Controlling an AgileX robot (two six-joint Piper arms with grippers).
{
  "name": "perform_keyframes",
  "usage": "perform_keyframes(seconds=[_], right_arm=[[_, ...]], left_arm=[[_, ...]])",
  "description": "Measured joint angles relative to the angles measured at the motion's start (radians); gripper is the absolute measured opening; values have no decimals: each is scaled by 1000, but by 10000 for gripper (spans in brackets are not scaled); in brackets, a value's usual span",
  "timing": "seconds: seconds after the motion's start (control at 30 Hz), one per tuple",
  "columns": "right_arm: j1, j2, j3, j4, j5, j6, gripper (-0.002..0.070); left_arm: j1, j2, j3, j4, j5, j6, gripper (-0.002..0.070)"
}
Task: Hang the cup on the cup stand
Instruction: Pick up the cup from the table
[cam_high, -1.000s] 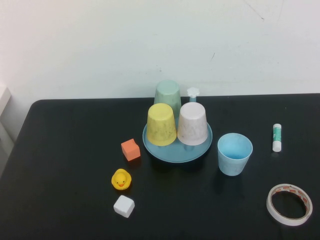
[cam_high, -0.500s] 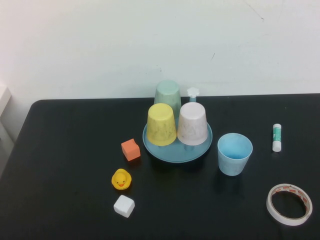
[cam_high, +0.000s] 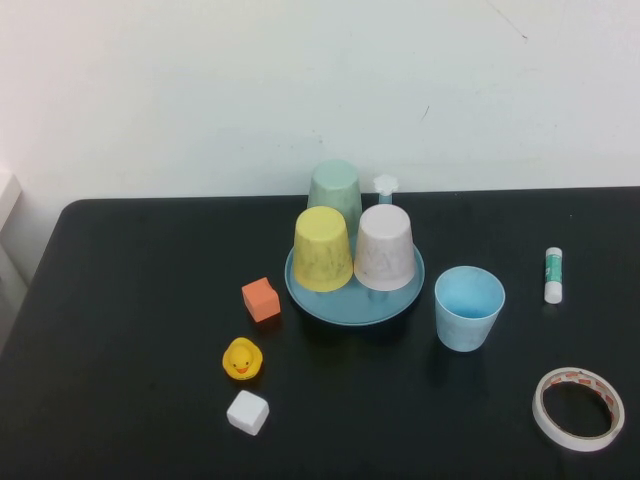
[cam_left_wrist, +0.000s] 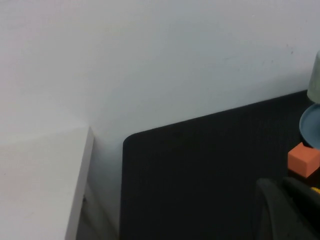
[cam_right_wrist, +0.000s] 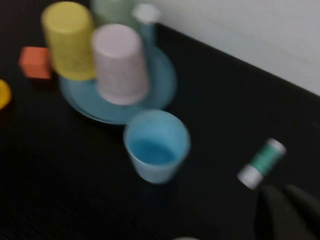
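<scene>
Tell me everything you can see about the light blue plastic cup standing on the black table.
The light sky-blue plastic cup is a handleless, tapered tumbler standing upright, mouth up and empty, on the black table. It sits just right of the round teal cup stand, apart from it, untouched. Neither gripper shows in the high view; dark parts of the right gripper and left gripper edge their wrist views.

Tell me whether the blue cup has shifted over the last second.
No. The cup stands upright where it was, just right of the cup stand. Neither gripper shows in the high view.
</scene>
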Motion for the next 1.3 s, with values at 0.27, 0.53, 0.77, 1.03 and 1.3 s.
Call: perform_keyframes(seconds=[0.27, 0.53, 0.77, 1.03, 1.3], right_arm=[[156, 459, -217, 98, -18, -139, 5], [165, 835, -486, 29, 66, -51, 342], [165, 1000, -635, -50, 119, 29, 460], [165, 1055, -649, -93, 139, 51, 328], [165, 1062, -687, -126, 212, 77, 39]], left_arm=[[0, 0, 38, -26, -60, 0, -1], [0, 0, 38, -38, -56, 0, -1], [0, 0, 40, -40, -47, 1, -1], [0, 0, 92, -108, -132, 1, -1], [0, 0, 90, -362, -262, 1, 1]])
